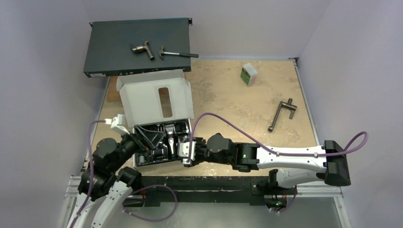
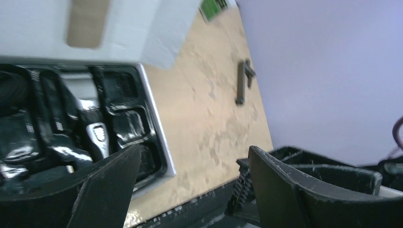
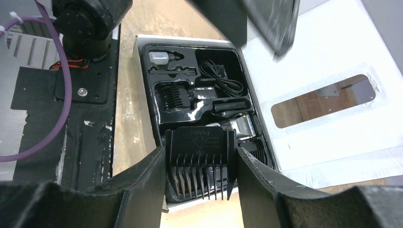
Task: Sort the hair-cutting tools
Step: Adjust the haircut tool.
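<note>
One black plastic comb attachment (image 3: pixel 199 137) clamped in right gripper (image 3: pixel 200 156), above black moulded tray (image 3: pixel 151 109) of white cardboard box (image 3: pixel 323 57), left gripper (image 2: pixel 195 152) wide, empty.

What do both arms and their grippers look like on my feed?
Both arms pair white link shells with black joint housings: the left arm, the right arm. A purple cable loops along each. The right arm shows a small green light. Each gripper has two broad, wedge-shaped matte black fingers: left gripper, right gripper.
</note>
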